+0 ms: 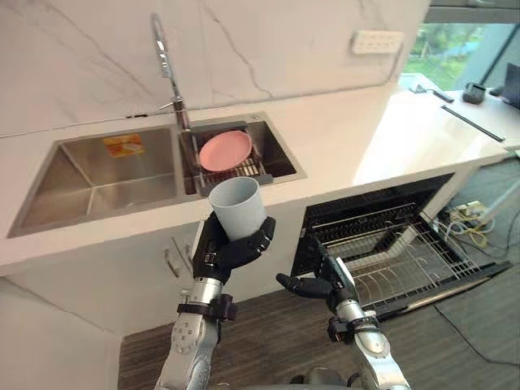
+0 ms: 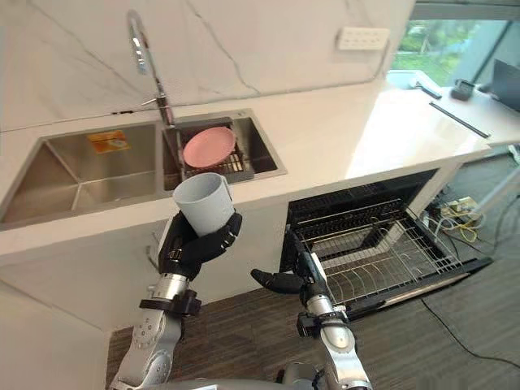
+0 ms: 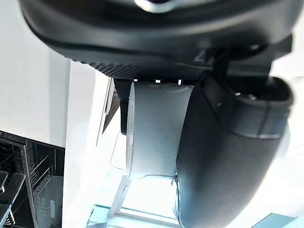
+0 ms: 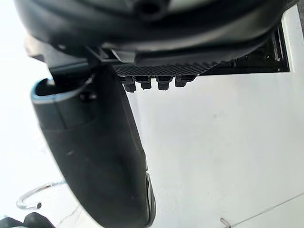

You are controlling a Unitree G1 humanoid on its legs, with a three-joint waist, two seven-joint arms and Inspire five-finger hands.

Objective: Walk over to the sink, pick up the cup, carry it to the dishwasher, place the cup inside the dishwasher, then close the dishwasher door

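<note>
The left hand (image 1: 231, 248) is raised in front of the sink (image 1: 89, 175), below its front edge, with its fingers and thumb curled round the lower half of the cup (image 1: 238, 207). The pale grey-blue cup stands nearly upright in that grasp, mouth up and tilted slightly. Its rim rises above the fingers and shows in front of the sink's right-hand basin. In the left wrist view the cup (image 3: 154, 133) sits pressed between the dark thumb and the palm.

The right hand (image 1: 313, 284) hangs lower and to the right of the sink, apart from the cup. Its fingers are relaxed and loosely extended, and it holds nothing. It is just in front of the open dishwasher (image 1: 382, 252).

The dishwasher is set under the tabletop (image 1: 341, 138), to the right of the sink. Its door is folded down and a wire rack is drawn out over it.

The steel sink is sunk into the white tabletop and has two basins. The left basin bears an orange sticker (image 1: 123, 145) on its back wall. The right basin holds a dark rack with a pink plate (image 1: 225, 150) lying on it. A tall curved faucet (image 1: 166, 65) rises behind the sink, between the basins. Beyond it, up and to the right of the sink, a white socket strip (image 1: 377, 41) is fixed to the marbled wall.
</note>
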